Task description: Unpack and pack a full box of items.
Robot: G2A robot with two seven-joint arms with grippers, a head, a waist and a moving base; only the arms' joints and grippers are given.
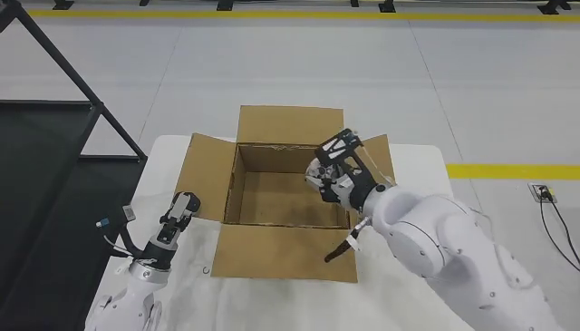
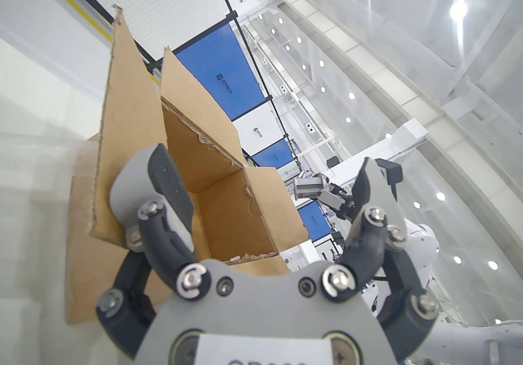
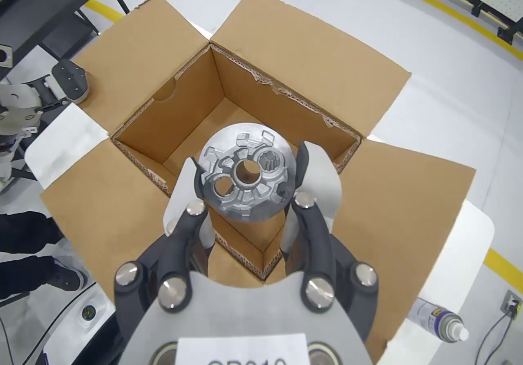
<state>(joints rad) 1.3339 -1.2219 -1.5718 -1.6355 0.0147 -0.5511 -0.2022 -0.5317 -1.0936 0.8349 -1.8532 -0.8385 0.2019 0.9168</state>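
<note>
From above, the open box (image 1: 281, 249) sat mid-frame, with the right gripper (image 1: 331, 172) over its right side, load indistinct. The left wrist camera showed the left gripper (image 2: 265, 174) splayed wide, facing the box. The right wrist camera showed a metal disc (image 3: 245, 195) (lugged, holed) clamped above the box's hollow, and a spray can (image 3: 439, 321) beyond a flap.
</note>
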